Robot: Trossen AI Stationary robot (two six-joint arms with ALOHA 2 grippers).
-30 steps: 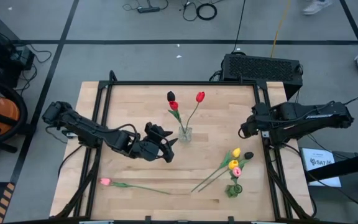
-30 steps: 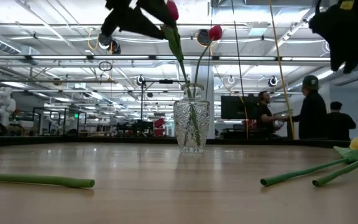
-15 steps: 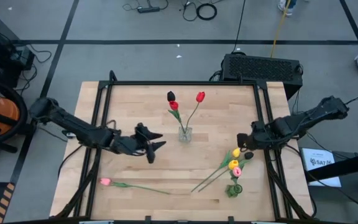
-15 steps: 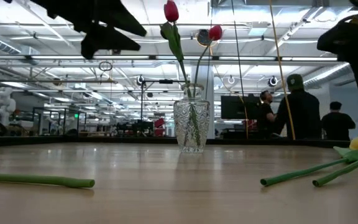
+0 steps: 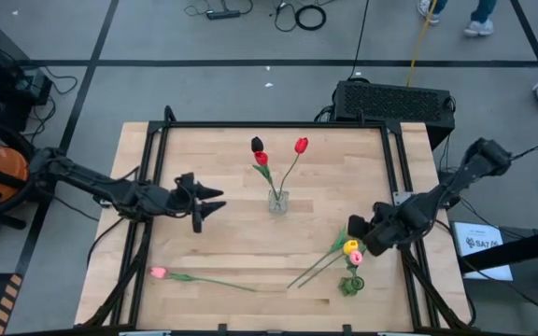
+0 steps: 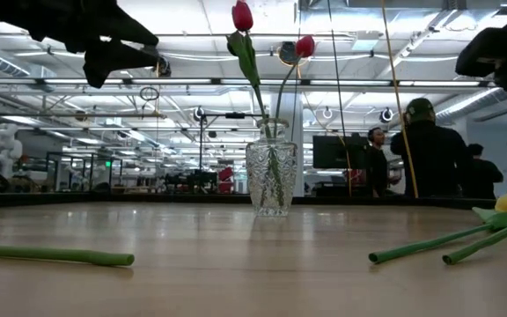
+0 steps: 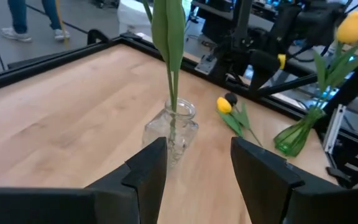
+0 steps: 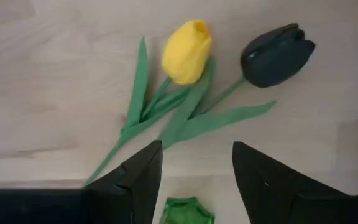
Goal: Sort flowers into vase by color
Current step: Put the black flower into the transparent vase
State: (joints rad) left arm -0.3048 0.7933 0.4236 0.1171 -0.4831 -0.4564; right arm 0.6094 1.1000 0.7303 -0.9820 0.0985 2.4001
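A clear glass vase (image 5: pixel 277 200) stands mid-table holding two red tulips (image 5: pixel 301 146) and a black tulip (image 5: pixel 257 145). A pink tulip (image 5: pixel 159 273) lies flat near the table's near-left edge. A green vase (image 5: pixel 351 285) near the right edge holds a yellow and a pink head (image 5: pixel 352 250). A loose yellow tulip (image 8: pixel 187 51) and black tulip (image 8: pixel 277 53) lie on the wood, their stems (image 5: pixel 311 270) running toward the near edge. My right gripper (image 5: pixel 356 229) hovers open above those two heads. My left gripper (image 5: pixel 219 202) is open, left of the clear vase (image 7: pixel 171 130).
A black metal frame (image 5: pixel 274 124) runs around the tabletop. A black box (image 5: pixel 395 100) sits behind the far edge. Bare wood lies between the pink tulip and the loose stems. People stand in the room beyond the table (image 6: pixel 429 150).
My left gripper has drawn back from the clear vase toward the table's left edge, staying open. My right gripper has swung from the right edge toward the near side and now hangs over the loose yellow and black tulips. No flower has moved.
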